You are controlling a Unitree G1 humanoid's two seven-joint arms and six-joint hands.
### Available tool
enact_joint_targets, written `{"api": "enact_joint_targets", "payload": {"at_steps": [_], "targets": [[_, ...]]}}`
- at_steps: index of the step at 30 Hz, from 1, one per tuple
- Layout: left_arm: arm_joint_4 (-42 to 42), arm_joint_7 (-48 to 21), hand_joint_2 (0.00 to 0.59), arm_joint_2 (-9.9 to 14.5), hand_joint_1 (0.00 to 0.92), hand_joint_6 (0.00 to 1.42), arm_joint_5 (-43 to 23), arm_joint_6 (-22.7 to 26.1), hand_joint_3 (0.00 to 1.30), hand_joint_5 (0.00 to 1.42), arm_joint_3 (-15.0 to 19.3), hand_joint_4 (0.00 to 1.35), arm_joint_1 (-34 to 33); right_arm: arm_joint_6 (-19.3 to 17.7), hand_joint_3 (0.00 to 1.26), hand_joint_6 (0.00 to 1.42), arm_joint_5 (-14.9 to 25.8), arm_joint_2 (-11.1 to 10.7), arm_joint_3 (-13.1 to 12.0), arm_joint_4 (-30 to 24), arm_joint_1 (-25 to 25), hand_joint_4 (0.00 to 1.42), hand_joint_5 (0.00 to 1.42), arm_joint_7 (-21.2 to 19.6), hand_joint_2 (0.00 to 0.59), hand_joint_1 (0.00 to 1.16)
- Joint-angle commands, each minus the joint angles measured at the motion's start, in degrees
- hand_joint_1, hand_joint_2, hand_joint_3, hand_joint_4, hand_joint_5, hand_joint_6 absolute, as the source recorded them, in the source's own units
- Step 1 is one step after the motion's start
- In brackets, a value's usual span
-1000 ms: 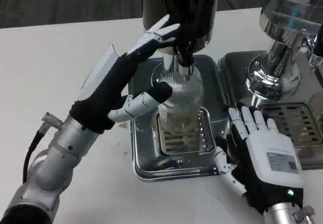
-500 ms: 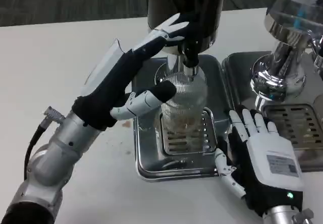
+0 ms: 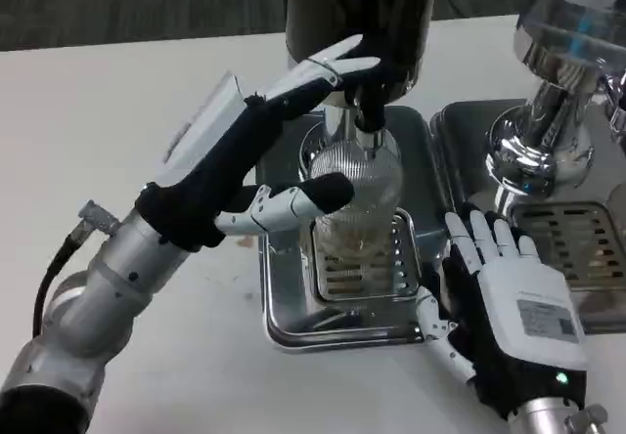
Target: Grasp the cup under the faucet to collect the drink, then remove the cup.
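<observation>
The left hand has shifted slightly sideways, fingers spread at the faucet above the ribbed cup without closing. The cup sits under the faucet, ungrasped. The right hand rests spread on the tabletop.

Access to the cup from above is blocked by the faucet and the dark dispenser body; the left hand occupies its left side; the right hand lies flat beside the drip tray; the second dispenser obstructs the far right; the white table at left is open.
</observation>
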Motion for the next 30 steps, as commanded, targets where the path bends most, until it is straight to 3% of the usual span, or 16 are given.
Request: {"api": "enact_joint_targets", "payload": {"at_steps": [1, 22, 25, 30], "targets": [[-1.1, 0.7, 0.142, 0.6, 0.000, 0.28, 5.1, -3.0, 0.30, 0.38, -1.1, 0.14, 0.5, -0.1, 0.06, 0.00, 0.2, -0.1, -0.3, 0.2, -0.1, 0.00, 0.00, -0.6, 0.499, 0.00], [-4.6, 13.5, 0.140, 3.8, 0.000, 0.29, 20.3, -3.3, 0.32, 0.38, -3.0, 0.15, 0.2, -0.3, 0.07, 0.00, 2.3, 0.8, -1.9, 0.3, -0.2, 0.00, 0.00, -0.9, 0.498, 0.00], [-4.7, 15.2, 0.140, 4.2, 0.000, 0.29, 21.8, -3.1, 0.32, 0.38, -3.6, 0.15, 0.0, -0.8, 0.07, 0.00, 4.3, 1.2, -3.0, -0.2, 0.1, 0.00, 0.00, -1.2, 0.498, 0.00], [-4.9, 17.1, 0.140, 4.6, 0.000, 0.29, 23.2, -2.8, 0.33, 0.38, -4.4, 0.15, 0.0, -4.6, 0.05, 0.00, 11.1, 2.4, -6.1, -1.5, 0.8, 0.00, 0.00, -1.6, 0.490, 0.00]]}}
